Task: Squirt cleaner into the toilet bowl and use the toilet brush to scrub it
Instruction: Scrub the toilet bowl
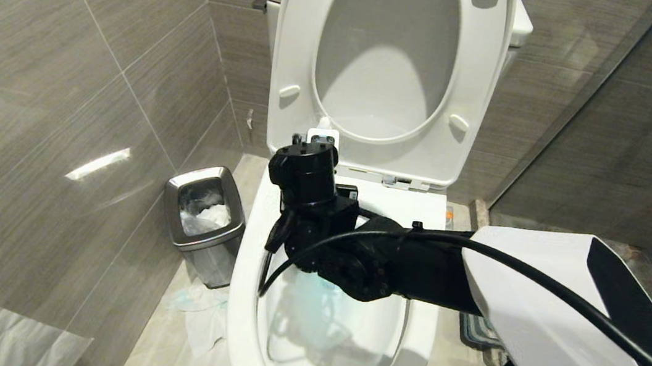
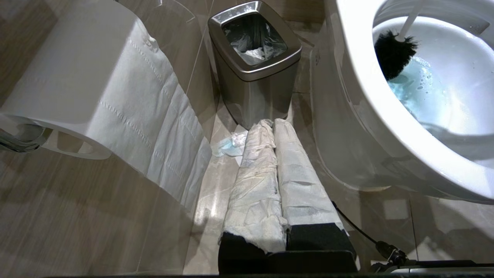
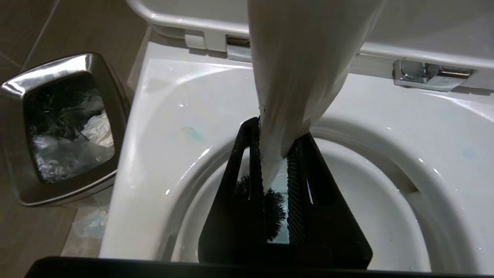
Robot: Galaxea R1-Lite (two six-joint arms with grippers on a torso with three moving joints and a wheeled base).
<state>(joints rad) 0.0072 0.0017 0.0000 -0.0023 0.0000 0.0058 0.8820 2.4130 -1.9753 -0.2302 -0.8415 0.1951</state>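
Right gripper (image 3: 274, 162) clamps toilet brush (image 3: 301, 69) above toilet bowl (image 3: 154, 127).

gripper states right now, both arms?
Left gripper: shut, empty, parked beside the toilet bowl.
Right gripper: shut on the toilet brush handle, black bristle head down inside the bowl.

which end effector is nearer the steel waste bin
Left. The left end effector hangs low beside the toilet bowl, facing the steel waste bin; the right end effector is over the bowl.
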